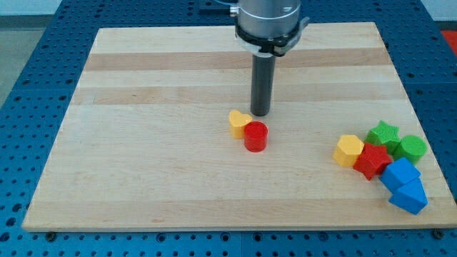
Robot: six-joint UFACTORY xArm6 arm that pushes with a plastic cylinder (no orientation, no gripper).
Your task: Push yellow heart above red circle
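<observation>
Rod: a straight dark rod is hanging down from the arm's grey collar at the view's top centre, standing upright over the wooden board (143, 86).
My tip (260, 114): it is sitting on the board surface near the board's middle. There are no jaws on this arm, so nothing is spreading, pressing together or pinching; the rod is simply ending in a blunt end.
Yellow heart (239, 123): it is lying just to the view's left of my tip and slightly below it, close by but whether it is touching the tip cannot be told.
Red circle (255, 135): it is standing just below my tip, a little to the view's left, and is touching the yellow heart's lower right side.
Heart versus circle: the yellow heart is sitting up and to the view's left of the red circle, not straight above it.
Far cluster: a group of blocks is lying well apart from my tip, toward the view's lower right, packed close together.
Cluster contents: a yellow block (348, 150) is nearest my tip; a red star (371, 160), a green star (383, 134) and a green block (412, 148) are sitting beyond it; a blue block (400, 173) and a second blue block (408, 196) are lying lowest.
</observation>
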